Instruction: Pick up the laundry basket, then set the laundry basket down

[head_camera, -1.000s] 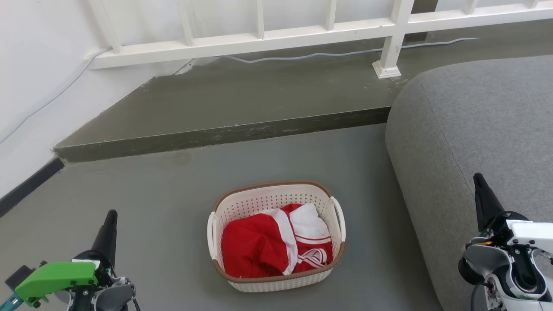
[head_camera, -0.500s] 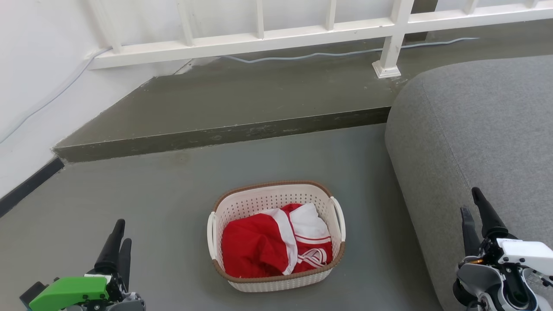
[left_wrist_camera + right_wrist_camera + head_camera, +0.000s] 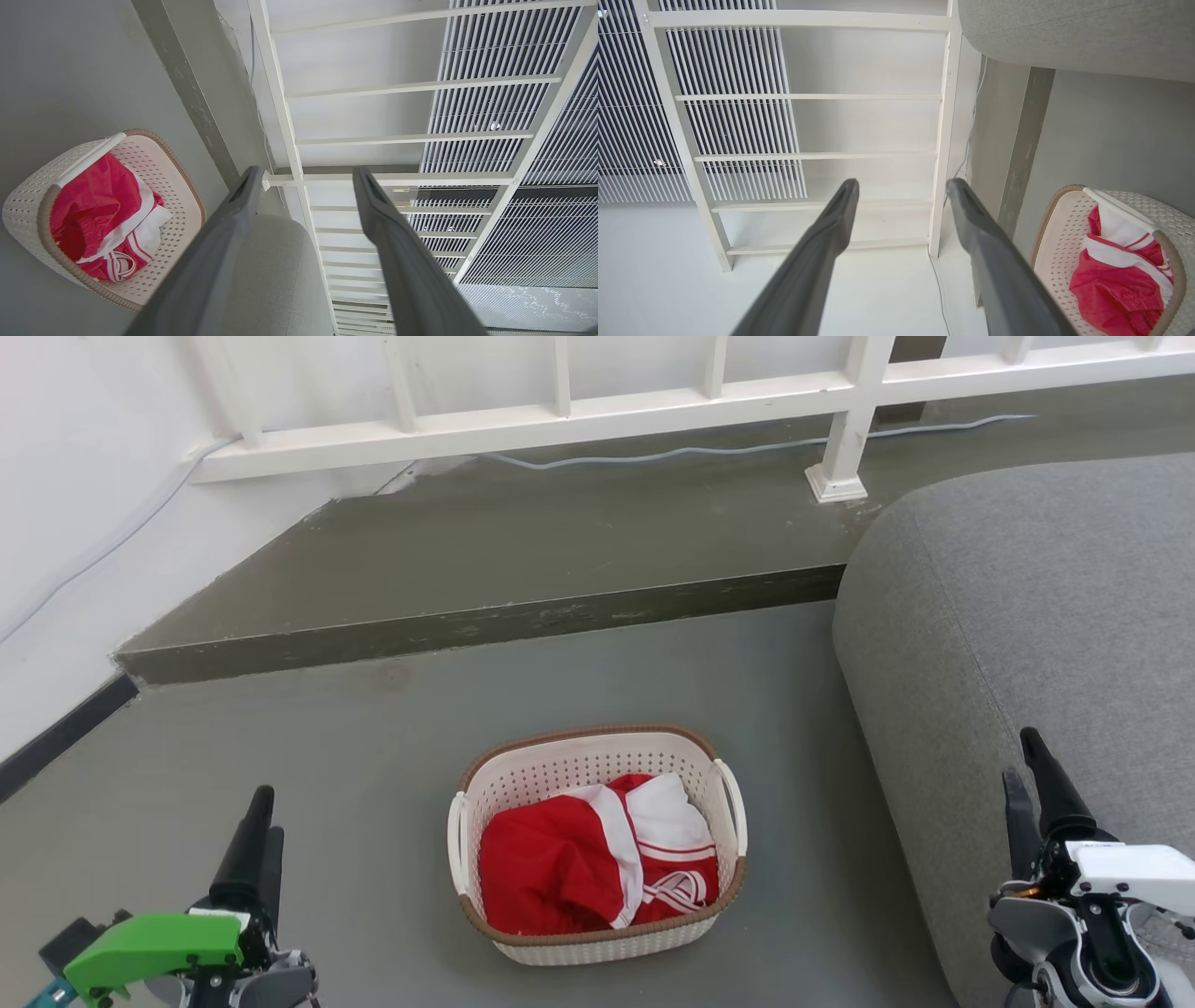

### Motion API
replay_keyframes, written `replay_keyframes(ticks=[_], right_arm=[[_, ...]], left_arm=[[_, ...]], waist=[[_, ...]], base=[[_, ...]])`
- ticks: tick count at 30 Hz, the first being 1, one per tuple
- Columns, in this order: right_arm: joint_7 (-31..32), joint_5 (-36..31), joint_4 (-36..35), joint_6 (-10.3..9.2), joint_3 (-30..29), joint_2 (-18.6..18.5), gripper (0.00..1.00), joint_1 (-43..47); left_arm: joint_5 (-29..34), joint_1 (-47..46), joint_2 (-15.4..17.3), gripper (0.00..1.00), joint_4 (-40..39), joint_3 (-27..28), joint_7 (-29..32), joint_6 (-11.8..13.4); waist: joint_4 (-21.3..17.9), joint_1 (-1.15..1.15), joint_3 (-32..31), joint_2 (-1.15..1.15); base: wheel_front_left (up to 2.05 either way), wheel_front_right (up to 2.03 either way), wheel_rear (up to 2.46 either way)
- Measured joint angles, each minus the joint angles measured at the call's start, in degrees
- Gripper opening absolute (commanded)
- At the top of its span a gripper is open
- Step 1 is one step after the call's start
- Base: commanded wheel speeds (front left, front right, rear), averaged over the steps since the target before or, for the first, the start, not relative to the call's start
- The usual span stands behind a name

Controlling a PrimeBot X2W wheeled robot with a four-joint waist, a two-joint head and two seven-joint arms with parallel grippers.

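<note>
A: In the head view, where does the laundry basket sit?

B: It rests flat on the grey floor, with a red and white garment heaped inside. A grey sofa lies to the basket's right, and a raised step runs beyond it.

A: And the arms?

B: The left gripper hangs to the basket's left and nearer the robot. The right gripper hangs to the basket's right, in front of the sofa. Both are well apart from the basket. The spread looks deliberate: the white side handles each face one arm, so a two-armed lift seems intended.

A: What does the left wrist view add?

B: The left gripper has its fingers parted with a clear gap and nothing between them. The basket lies off to one side of the fingers, which point past it toward the white railing. The approach to the handle has not begun.

A: The right wrist view?

B: It shows much the same. The right gripper is spread apart and empty. The basket sits at the edge of the view with the garment showing, so this arm must also swing in toward it.
</note>
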Motion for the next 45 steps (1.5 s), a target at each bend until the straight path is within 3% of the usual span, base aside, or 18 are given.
replay_keyframes(ticks=[16, 27, 45], right_arm=[[-3.2, -13.7, -1.1, -0.13, 3.7, -3.6, 1.0, -1.1], [-5.0, -25.2, -2.1, -2.93, 6.9, -5.8, 1.0, -1.8], [-7.9, -41.9, -3.1, -6.21, 13.0, -8.0, 1.0, -2.4]], left_arm=[[10.6, -1.6, 2.6, 1.0, -2.5, -3.6, -4.6, 0.0], [21.6, -2.5, 4.9, 1.0, -3.1, -6.6, -6.6, 0.0], [38.8, -3.4, 6.7, 1.0, -4.9, -11.5, -9.4, 3.1]], waist=[[0.1, 0.0, 0.1, 0.0], [0.3, 0.0, 0.1, 0.0], [0.5, 0.0, -0.2, 0.0]], base=[[0.0, 0.0, 0.0], [0.0, 0.0, 0.0], [0.0, 0.0, 0.0]])
